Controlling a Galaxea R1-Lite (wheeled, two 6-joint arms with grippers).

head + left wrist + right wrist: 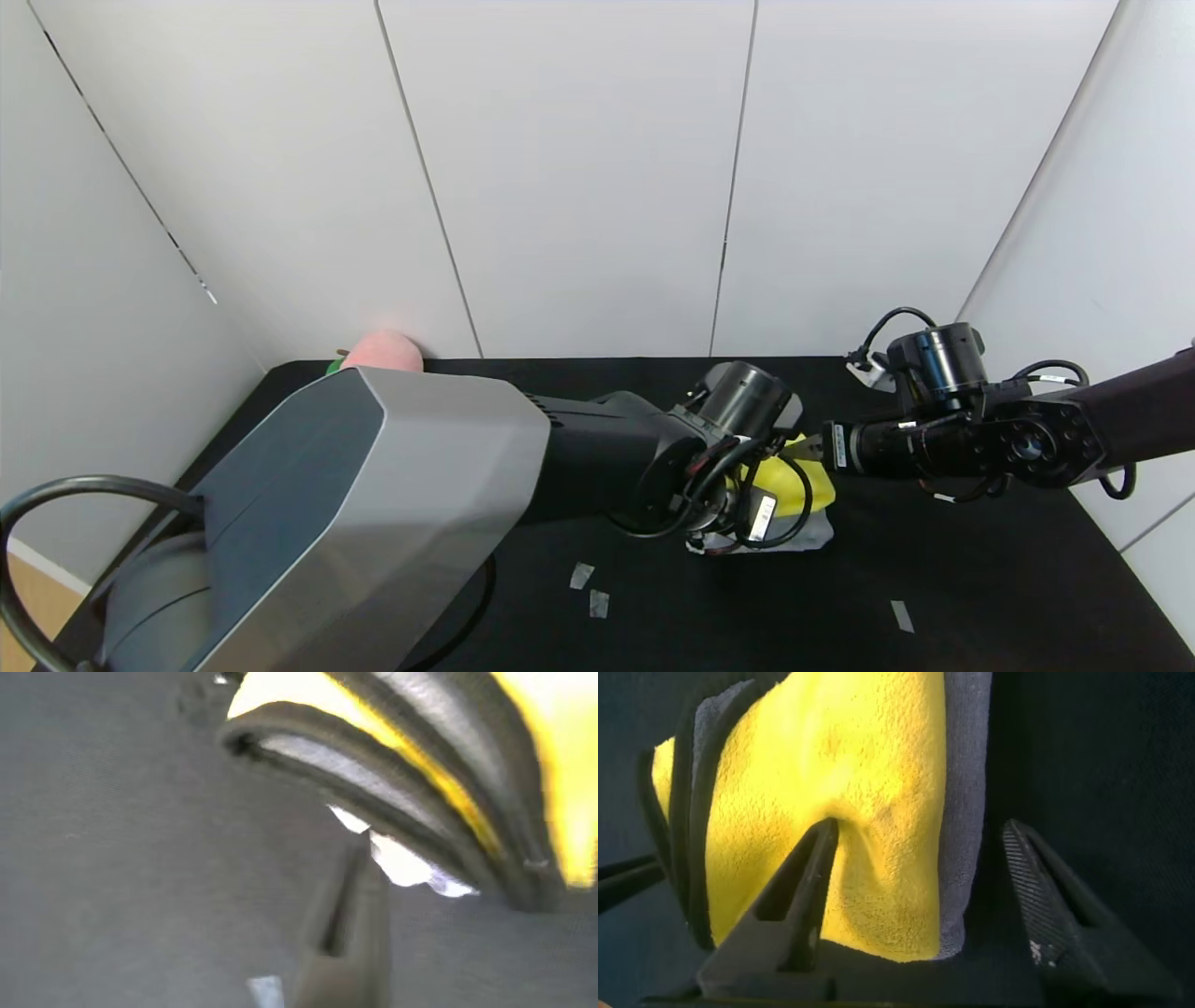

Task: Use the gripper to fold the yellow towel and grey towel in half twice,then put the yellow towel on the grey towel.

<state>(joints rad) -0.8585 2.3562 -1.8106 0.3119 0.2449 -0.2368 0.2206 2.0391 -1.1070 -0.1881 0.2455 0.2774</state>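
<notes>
One bright yellow plush towel (831, 793) with dark edge trim lies folded into several layers on one folded grey terry towel (964, 812), whose edge shows beside and beneath it, near the middle of the black bench (980, 579). Two grippers meet at the stack. The right gripper (924, 896) stands wide, one finger (799, 896) denting the yellow pile, the other above the bench. The left gripper (350, 905) is at the stack's layered edge; its spread cannot be told. One pink plush toy (383, 351) sits at the far left corner.

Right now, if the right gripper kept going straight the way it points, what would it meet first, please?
Probably the yellow towel: the right gripper is open, one finger already pressing into its folded top.
</notes>
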